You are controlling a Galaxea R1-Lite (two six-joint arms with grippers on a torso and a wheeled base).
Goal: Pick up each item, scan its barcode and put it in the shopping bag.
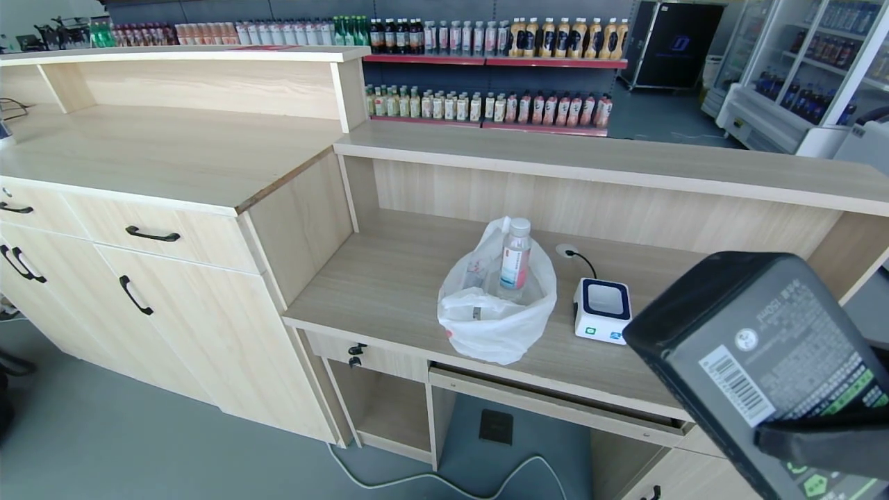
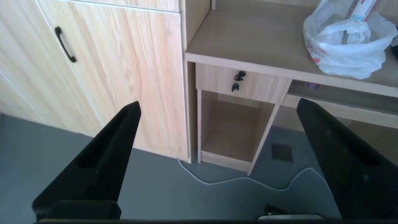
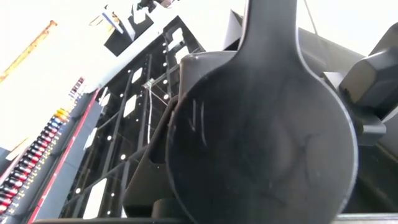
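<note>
Black container (image 1: 764, 361), barcode outward, is clamped in the right gripper (image 1: 819, 441) at 4 o'clock from the scanner (image 1: 602, 309); scanning and bagging apparently remain. One bottle (image 1: 515, 260) stands in the shopping bag (image 1: 496, 312) on the worktop (image 1: 389, 278). Left gripper (image 2: 217, 109) spread wide, empty.

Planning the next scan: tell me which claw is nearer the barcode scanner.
Right, probably. The right claw holds the black package up, right of the scanner. The left claw is held open high before the desk, over the floor.
</note>
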